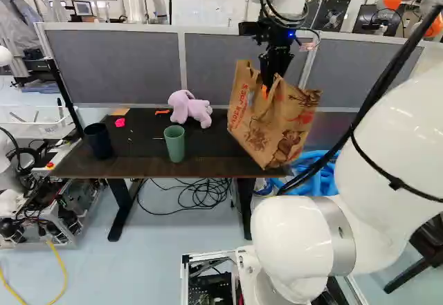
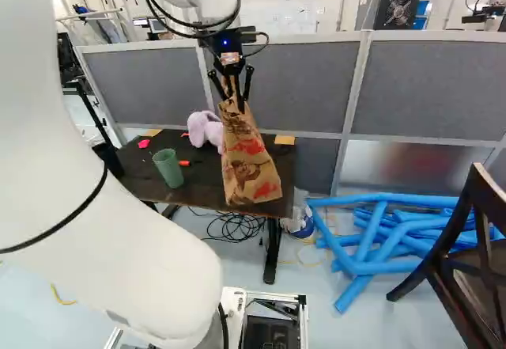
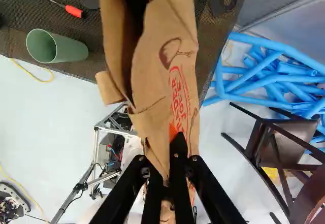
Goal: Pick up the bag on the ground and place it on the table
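Left base view: black two-fingered gripper (image 1: 268, 85) gripping the brown paper bag with red print (image 1: 277, 131), at the right end of the dark flat-topped table (image 1: 142, 168). Placing time, I'd say! Right base view: bottom meeting tabletop? Can't tell; next, ease inward, lower, release. Wrist view: closed on the bag's top, crumpled paper hiding its base.

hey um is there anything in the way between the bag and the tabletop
Nothing visible stands between the bag and the table. The green cup and plush toy are left of it in the left base view. What the bag hides, I can't tell.
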Robot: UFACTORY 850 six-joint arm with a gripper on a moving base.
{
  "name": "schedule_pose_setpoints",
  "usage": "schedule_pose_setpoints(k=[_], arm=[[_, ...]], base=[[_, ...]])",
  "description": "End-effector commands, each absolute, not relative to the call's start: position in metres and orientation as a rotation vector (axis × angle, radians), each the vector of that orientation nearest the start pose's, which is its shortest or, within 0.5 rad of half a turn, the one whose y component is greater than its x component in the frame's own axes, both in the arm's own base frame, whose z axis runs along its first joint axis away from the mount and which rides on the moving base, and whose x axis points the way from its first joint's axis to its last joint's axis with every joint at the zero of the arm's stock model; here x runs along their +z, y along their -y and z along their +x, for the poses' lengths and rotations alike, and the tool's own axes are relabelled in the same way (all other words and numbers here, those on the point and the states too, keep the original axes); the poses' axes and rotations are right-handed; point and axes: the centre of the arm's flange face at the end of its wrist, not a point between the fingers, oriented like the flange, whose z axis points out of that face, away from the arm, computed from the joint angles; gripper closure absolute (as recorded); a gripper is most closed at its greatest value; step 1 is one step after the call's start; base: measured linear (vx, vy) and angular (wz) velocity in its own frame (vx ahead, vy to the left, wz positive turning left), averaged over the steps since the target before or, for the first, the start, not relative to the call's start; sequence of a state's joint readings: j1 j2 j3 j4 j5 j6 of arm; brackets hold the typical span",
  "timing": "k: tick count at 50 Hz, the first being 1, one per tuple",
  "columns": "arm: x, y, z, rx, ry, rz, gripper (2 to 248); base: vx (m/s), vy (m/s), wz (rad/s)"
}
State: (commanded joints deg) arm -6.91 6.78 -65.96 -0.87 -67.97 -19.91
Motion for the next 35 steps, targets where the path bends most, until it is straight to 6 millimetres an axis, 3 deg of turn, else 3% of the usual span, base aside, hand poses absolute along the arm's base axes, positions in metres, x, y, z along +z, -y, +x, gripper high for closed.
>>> schedule_pose_setpoints(k=[15,35], arm=[[0.679,0.051,0.42,-0.12,0.371,-3.15,229],[0.679,0.05,0.447,-0.114,0.395,-3.154,229]], base=[[0.0,0.0,0.0],[0.0,0.0,0.0]])
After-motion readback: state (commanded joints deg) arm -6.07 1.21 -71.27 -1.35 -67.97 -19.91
